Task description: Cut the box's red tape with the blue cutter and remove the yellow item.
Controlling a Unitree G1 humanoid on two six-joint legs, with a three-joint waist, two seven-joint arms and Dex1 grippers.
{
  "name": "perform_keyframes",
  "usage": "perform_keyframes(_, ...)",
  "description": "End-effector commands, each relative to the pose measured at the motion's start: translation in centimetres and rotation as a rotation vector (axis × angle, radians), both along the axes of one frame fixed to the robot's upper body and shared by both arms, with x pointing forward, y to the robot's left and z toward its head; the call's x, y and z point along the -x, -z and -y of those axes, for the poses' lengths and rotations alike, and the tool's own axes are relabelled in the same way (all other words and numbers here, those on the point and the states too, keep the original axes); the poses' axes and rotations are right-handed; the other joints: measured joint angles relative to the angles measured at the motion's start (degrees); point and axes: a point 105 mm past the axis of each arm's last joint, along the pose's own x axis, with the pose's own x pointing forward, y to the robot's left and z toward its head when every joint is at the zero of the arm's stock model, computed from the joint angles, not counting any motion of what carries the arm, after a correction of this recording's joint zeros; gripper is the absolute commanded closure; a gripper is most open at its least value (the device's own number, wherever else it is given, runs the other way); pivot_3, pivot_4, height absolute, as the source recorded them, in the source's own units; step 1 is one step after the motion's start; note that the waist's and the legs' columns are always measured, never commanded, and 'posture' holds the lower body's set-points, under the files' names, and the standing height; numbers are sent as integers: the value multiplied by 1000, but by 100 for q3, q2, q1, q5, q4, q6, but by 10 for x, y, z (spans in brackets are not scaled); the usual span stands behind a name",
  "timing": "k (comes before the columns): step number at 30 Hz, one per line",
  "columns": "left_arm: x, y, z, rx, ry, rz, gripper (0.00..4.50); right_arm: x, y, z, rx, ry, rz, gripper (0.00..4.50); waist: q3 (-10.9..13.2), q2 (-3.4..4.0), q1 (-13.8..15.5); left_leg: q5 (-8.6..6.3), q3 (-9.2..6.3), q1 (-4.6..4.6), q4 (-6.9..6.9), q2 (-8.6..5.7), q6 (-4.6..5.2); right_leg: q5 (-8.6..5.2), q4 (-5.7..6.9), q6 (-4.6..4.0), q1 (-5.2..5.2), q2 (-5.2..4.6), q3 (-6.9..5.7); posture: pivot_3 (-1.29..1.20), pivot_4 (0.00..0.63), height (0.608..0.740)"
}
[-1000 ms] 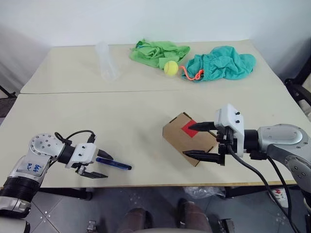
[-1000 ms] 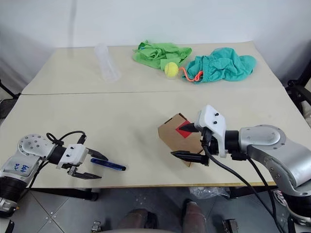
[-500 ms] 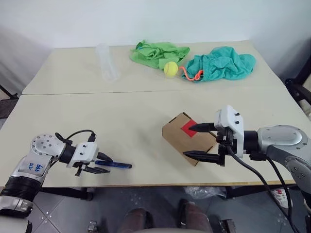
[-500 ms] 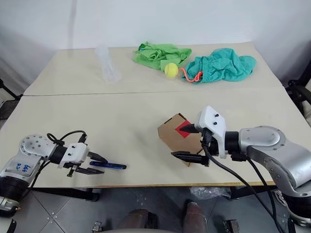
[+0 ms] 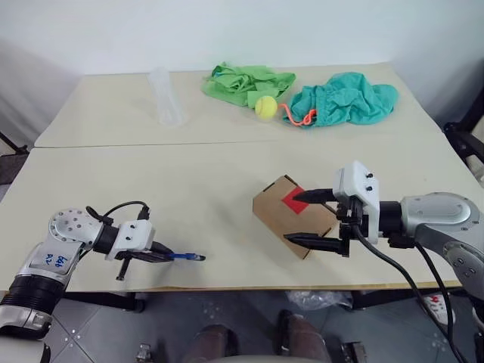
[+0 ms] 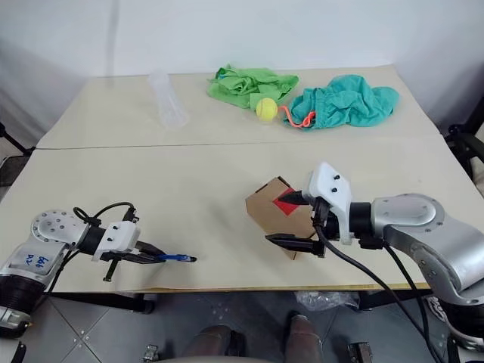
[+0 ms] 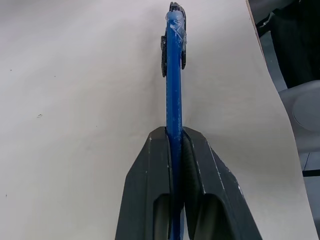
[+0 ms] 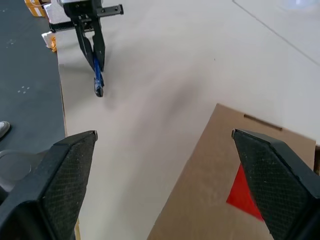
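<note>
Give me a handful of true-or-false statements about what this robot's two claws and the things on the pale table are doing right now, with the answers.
1. The left gripper is shut on the slim blue pen-like cutter. True.
2. The right gripper is clamped tight on a yellow-green tennis ball. False: its fingers stand wide open, one above and one below the near end of the small brown cardboard box; the tennis ball lies far off, between the cloths.
3. A red square of tape sits on the box's top. True.
4. The box's flaps are folded open. False: the box looks closed.
5. The clear plastic cup lies beside the box. False: it lies at the table's far left, well apart from the box.
</note>
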Motion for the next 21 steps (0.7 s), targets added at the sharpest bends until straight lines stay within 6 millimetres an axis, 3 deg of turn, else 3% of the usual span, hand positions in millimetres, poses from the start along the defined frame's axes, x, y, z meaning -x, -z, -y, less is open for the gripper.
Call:
perform_keyframes(1,6,29,2,-53,-30,-56,4056,5,-3,-7,-2,-34,17,0,0,1,11,0,0,-1,0,0,0,0,-1,0,0,-1,-1,0,150,740)
perform_keyframes(7,-2,2,23,50,-45,-20,2312,4,-3,-6,-1,-30,20,0,8,-10,51,-1,-1,-13,1,-2,3,3,-18,6,-3,-1,-3,0,150,740)
perform_keyframes(11,14,-15,30,68,-17,-94,1133,4,-3,-6,-2,-23,24,0,11,-16,-1,-21,-2,-38,-1,5,7,9,-33,16,-8,15,-15,0,150,740)
perform_keyframes(15,28,-13,23,15,-7,-163,24,3,-3,-5,-1,-17,25,0,16,-22,-40,-29,-6,-81,1,0,16,9,-47,16,-34,47,-41,0,150,740)
perform_keyframes(21,40,-4,5,-68,-41,-218,24,3,-2,-4,0,-13,26,0,20,-29,-89,-48,0,-81,-2,8,17,7,-74,16,-27,68,-53,0,150,740)
